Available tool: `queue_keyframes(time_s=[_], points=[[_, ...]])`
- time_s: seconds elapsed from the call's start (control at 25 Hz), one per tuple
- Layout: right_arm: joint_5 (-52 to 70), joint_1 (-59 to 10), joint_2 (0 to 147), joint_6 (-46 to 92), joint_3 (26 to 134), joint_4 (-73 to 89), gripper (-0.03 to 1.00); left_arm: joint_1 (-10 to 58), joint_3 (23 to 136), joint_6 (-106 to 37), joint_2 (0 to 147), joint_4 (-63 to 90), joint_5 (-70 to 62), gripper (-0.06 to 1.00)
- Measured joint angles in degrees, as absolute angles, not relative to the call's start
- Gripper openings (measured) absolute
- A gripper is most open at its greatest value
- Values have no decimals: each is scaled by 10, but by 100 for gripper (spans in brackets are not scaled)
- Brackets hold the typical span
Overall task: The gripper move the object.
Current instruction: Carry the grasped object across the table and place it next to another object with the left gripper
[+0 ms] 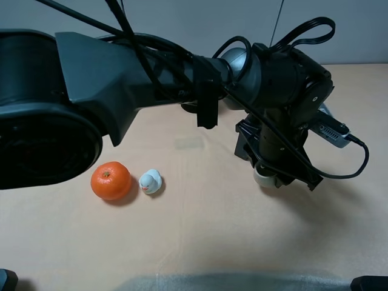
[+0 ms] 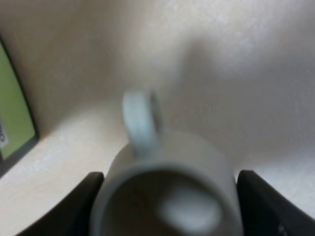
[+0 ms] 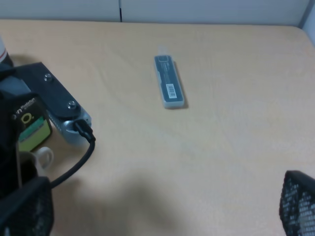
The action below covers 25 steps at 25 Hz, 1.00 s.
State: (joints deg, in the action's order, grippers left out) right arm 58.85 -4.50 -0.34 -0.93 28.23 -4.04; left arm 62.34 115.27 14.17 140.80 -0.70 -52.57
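Observation:
The object, a small beige-grey cup (image 1: 264, 176) with a side handle, sits between the fingers of my left gripper (image 1: 268, 171). That black arm reaches across to the right half of the table. Up close in the left wrist view, the cup (image 2: 167, 167) fills the gap between the two black fingers (image 2: 74, 209), its handle pointing away from the gripper (image 2: 167, 196), which is shut on it. Whether the cup rests on the table or hangs just above it I cannot tell. My right gripper (image 3: 165, 196) shows only in its own wrist view, open and empty.
An orange (image 1: 111, 180) and a small white toy duck (image 1: 150, 181) lie at the left of the tan table (image 1: 200, 236). A flat grey-blue case (image 3: 169, 81) lies farther off. A green-labelled item (image 2: 12, 115) lies close beside the cup.

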Motion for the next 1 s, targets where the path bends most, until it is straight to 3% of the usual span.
queue_keyframes(time_s=[0.8,1.0], points=[[588,-45,-3,-9,282,-40,69,623,1150,142,1414,-7,-515,56],[588,-45,-3,-9,282,-40,69,623,1150,142,1414,-16,-514,66]])
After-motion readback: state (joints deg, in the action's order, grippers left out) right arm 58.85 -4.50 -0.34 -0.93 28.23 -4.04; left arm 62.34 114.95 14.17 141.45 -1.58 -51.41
